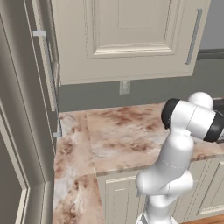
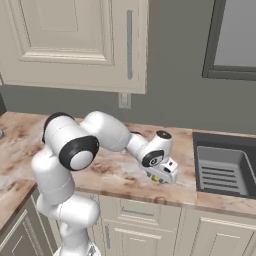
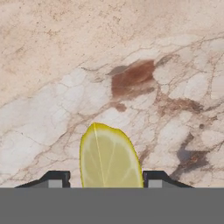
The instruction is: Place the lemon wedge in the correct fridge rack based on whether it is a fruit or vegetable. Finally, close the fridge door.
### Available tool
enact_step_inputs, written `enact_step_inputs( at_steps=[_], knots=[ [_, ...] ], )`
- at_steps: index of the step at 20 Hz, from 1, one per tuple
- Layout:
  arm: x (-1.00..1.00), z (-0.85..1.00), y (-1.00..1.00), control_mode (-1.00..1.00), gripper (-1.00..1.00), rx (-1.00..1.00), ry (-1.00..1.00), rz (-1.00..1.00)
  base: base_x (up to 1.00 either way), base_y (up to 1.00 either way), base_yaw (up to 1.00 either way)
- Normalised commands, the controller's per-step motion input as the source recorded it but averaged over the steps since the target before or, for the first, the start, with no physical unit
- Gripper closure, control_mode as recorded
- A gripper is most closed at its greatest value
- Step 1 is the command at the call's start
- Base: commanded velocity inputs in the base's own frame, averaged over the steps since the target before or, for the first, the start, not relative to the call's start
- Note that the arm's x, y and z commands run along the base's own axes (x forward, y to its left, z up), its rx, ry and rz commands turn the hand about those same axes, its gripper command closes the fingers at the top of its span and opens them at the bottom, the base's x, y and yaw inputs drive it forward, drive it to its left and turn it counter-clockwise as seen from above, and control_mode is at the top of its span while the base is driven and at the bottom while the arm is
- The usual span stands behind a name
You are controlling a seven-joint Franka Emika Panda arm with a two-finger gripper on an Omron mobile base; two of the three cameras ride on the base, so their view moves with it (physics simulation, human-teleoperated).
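Over on the left, the cream wall cabinet [image 2: 75, 40] with its long steel handle hung above the run of pink-brown marbled tabletop [image 2: 110, 172], polished smooth and veined with rusty patches. The arm reached low across that stone, wrist folded down so the claw [image 2: 160, 177] pointed straight at the surface, the sensible pose for lifting something so small and flat-lying. In the hand view the lemon wedge [image 3: 109, 157] sat right between the two dark fingertips [image 3: 56, 178], one tip on either side of it, neither clearly pressing its rind. The claw stood at a middling width, bracketing the wedge; whether it had actually gripped, the pictures could not settle. The wedge itself was a bright yellow half-moon, pale cut face up with fine white segment lines, glossy against the stone, and a yellow sliver peeked beneath the claw in the right base view too. Further right lay the dark sunken sink [image 2: 225, 167], ribbed on its floor.
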Motion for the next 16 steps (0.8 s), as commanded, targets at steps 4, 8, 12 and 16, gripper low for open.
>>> enact_step_inputs(
  at_steps=[4, 8, 12, 16],
  knots=[
    [0.0, -0.46, 0.0, -1.0, 1.0, 0.0, 0.0, 0.02, 0.0, 0.0, 0.0],
    [0.0, -0.21, 0.04, -1.0, 1.0, 0.0, 0.0, 0.01, 0.0, 0.0, 0.0],
    [-0.23, 0.35, 0.06, -1.0, 1.0, 0.0, -0.03, 0.0, 0.0, 0.0, 0.0],
    [-0.53, 1.0, 0.0, -1.0, 1.0, 0.0, -0.18, 0.0, 0.0, 0.0, 0.0]
  ],
)
